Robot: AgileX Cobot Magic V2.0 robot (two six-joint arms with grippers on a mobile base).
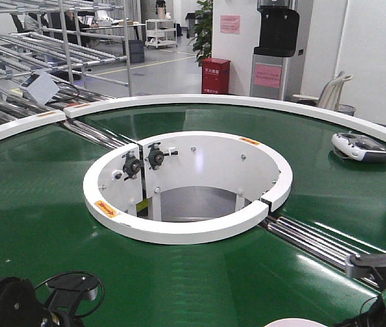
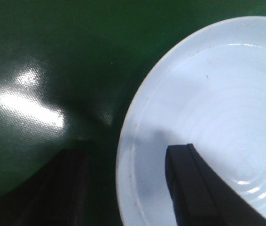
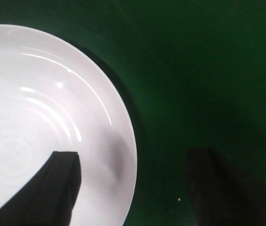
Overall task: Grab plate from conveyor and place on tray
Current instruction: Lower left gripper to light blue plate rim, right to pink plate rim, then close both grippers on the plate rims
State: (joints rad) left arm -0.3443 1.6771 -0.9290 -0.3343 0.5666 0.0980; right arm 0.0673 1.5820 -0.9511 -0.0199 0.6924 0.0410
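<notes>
A white plate [image 2: 208, 108] lies flat on the dark-green conveyor [image 1: 36, 204]; only a sliver of the plate [image 1: 295, 323] shows at the bottom edge of the front view. My left gripper [image 2: 128, 179] is open and straddles the plate's left rim, with one finger over the plate and the other over the belt. My right gripper [image 3: 133, 181] is open too and straddles the right rim of the plate [image 3: 43, 117] the same way. Neither pair of jaws touches the rim. The tray is out of view.
The conveyor's white central ring [image 1: 186, 184] opens in the middle, with steel rollers [image 1: 316, 242] at the belt join. A white and grey handheld controller [image 1: 361, 147] lies on the belt at the far right. Metal racks [image 1: 50, 48] stand behind.
</notes>
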